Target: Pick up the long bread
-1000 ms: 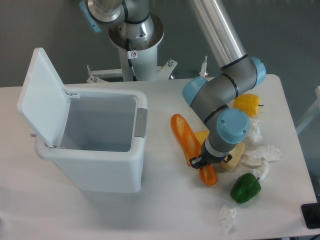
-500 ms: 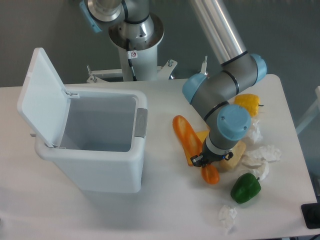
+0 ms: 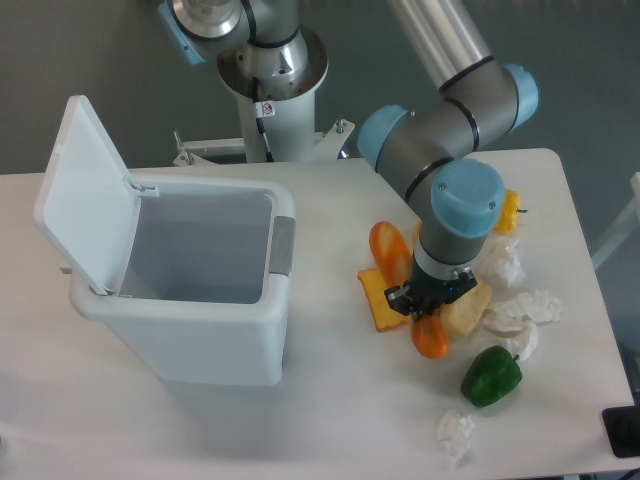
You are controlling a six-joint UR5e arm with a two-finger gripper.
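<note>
Under the arm's wrist, gripper [image 3: 425, 308] clamped on the long bread [image 3: 393, 255], fingertips and bread's middle hidden

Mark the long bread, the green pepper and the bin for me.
long bread [image 3: 388, 250]: fixed camera, upper rounded end, clear of the arm.
green pepper [image 3: 491, 376]: fixed camera, middle of its body.
bin [image 3: 215, 345]: fixed camera, front outer wall.
</note>
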